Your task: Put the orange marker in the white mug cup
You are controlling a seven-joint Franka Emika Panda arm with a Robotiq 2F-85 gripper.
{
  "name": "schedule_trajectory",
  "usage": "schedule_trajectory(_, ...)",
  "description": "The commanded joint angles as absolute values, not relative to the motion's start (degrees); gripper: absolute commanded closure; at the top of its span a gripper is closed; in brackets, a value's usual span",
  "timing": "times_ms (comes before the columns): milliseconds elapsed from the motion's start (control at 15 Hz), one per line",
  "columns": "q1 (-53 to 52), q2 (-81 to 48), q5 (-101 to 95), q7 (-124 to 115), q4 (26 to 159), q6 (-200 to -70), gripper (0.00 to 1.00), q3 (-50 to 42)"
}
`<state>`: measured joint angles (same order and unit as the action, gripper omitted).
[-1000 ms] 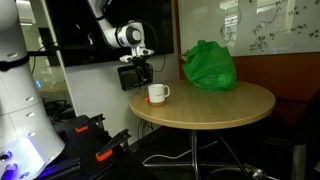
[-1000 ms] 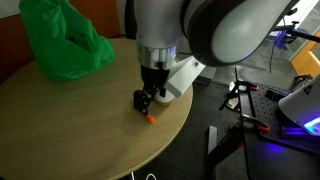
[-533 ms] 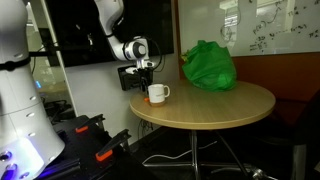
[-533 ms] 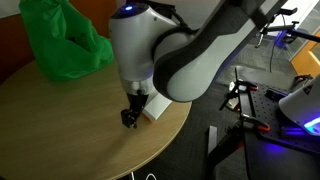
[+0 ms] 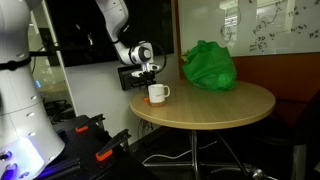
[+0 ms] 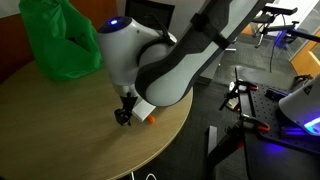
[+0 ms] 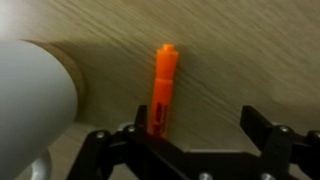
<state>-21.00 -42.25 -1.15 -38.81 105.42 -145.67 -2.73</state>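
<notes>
Lying flat on the wooden table [image 7: 240,50], the orange marker [image 7: 163,88] is seen as a slim bright stick with a ridged cap end, just beside the white mug cup [image 7: 30,100] but not touching it. The gripper [image 7: 178,132] is held low over it, jaws spread apart, nothing clamped yet.

Indoor room light, moderate. Both exterior views are low-res & soft. The whiteboard [image 5: 268,25] is the brightest patch, w/ mild glare; the dark screen [image 5: 80,30] reads near black. The table [image 5: 235,105] top is evenly lit, faint sheen. A purple-blue glow [image 6: 300,128] shows at the frame edge. Wrist view is a blurry close-up: white mug cup [image 7: 30,85] dull grey, out of focus, w/ soft shadow on the wood; orange marker [image 7: 162,90] oversaturated, fuzzy edges.
</notes>
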Motion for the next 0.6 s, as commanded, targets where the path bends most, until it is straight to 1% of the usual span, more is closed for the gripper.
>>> schedule_trajectory(0, -21.7, -44.0, 0.9, -40.5, 102.1, -139.6, 0.00, -3.2)
schedule_trajectory(200, -21.9, -44.9, 2.3, -42.0, 100.8, -136.4, 0.00, -3.2)
schedule_trajectory(533, -21.5, -45.6, 2.0, -43.3, 99.4, -137.1, 0.00, -3.0)
